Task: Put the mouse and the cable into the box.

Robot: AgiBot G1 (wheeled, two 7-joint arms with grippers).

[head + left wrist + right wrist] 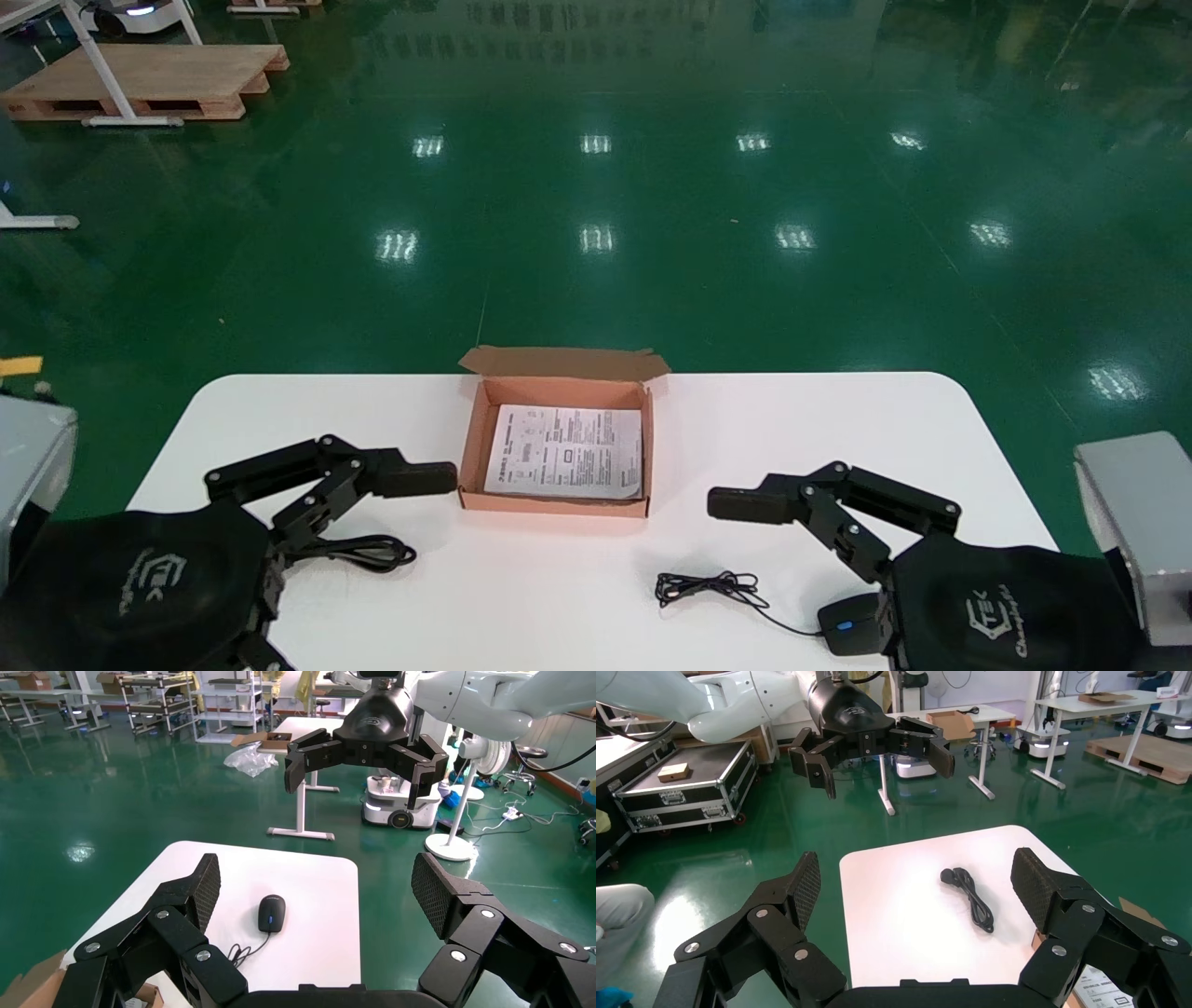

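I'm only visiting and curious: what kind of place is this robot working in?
Probably an industrial robotics workshop or test hall: a glossy green painted floor, a wooden shipping pallet and metal storage racks. The left gripper and right gripper hang open over the white rounded table.

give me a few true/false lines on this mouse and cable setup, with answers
1. The mouse lies inside the cardboard box. False: it lies on the table, near the right claw.
2. A printed sheet lies in the box. True.
3. The left claw grips the black cable. False: it is open and empty, and the cable lies on the table.
4. Both claws are open. True.
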